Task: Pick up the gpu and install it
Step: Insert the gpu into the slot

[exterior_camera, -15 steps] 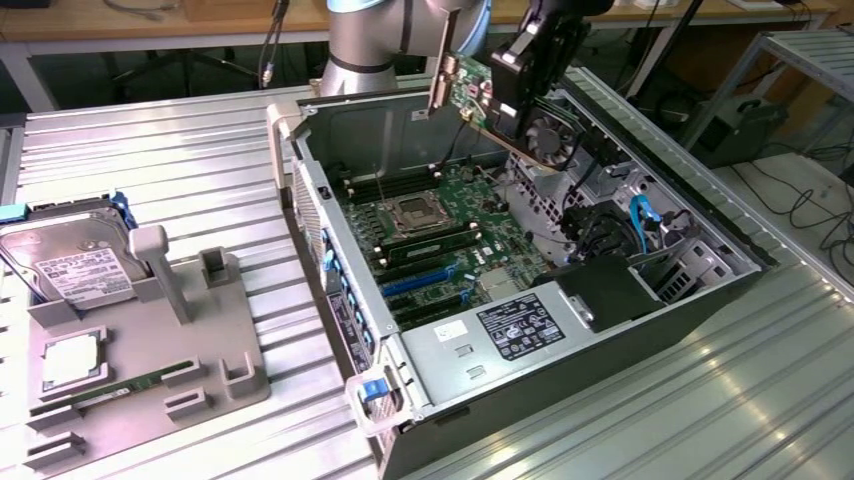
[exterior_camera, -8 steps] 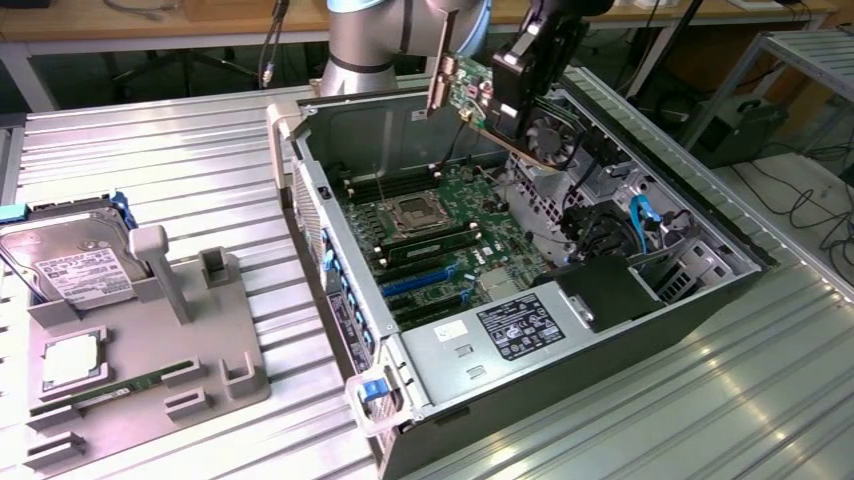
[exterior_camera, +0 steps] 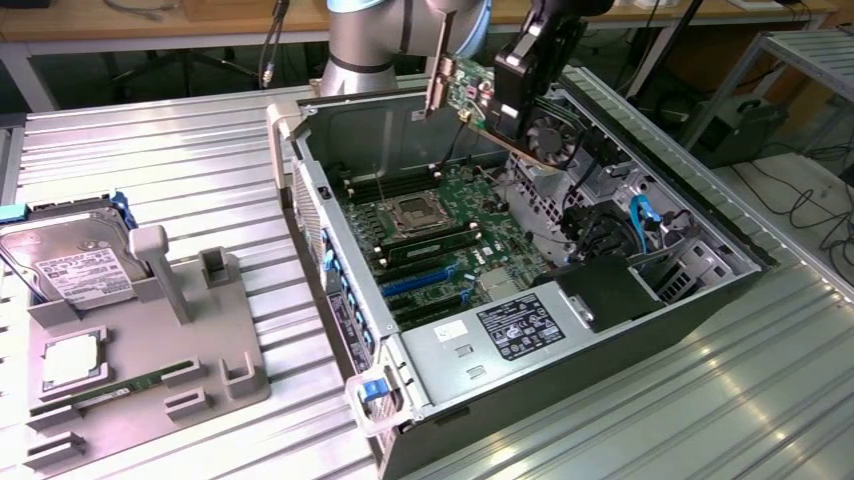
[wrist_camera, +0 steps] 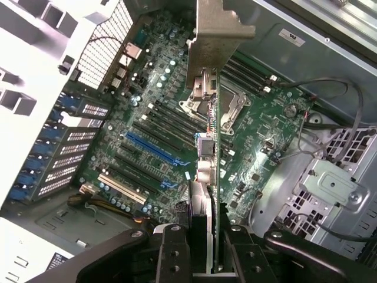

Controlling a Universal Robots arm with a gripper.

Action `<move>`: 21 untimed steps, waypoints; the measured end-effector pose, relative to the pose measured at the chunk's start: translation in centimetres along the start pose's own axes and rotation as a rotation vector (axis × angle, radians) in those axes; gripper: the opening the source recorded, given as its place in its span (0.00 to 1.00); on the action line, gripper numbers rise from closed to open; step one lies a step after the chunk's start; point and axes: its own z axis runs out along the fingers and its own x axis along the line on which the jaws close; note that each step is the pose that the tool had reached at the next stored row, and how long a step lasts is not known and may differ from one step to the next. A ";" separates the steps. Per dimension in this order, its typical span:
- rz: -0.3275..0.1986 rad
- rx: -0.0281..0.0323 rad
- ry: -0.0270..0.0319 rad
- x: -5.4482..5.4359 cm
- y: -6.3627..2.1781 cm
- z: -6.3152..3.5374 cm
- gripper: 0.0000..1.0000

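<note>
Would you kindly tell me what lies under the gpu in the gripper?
Below the gpu, clamped in the gripper, lies the motherboard in the open case, with its blue slots. The card covers a strip of board and part of the CPU socket.

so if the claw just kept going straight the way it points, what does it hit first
the claw, shut on the gpu, points down into the open case; the gpu's lower edge would likely meet the motherboard first, near the cpu socket, though depth is unclear
</note>
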 end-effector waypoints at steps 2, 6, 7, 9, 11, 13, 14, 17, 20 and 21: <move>-0.008 -0.0001 0.0001 0.0 0.00 0.01 0.27; -0.033 -0.0003 0.0005 0.0 0.00 0.02 0.27; -0.041 -0.0003 0.0006 0.0 0.00 0.02 0.27; -0.054 -0.0005 0.0008 0.0 0.00 0.02 0.27; -0.068 -0.0006 0.0010 0.0 0.00 0.02 0.27; -0.081 -0.0007 0.0012 0.0 0.00 0.03 0.27; -0.087 -0.0007 0.0013 0.0 0.00 0.02 0.27; -0.105 -0.0009 0.0016 0.0 0.00 0.03 0.27; -0.125 -0.0010 0.0019 0.0 0.00 0.03 0.27; -0.131 -0.0011 0.0020 0.0 0.00 0.03 0.27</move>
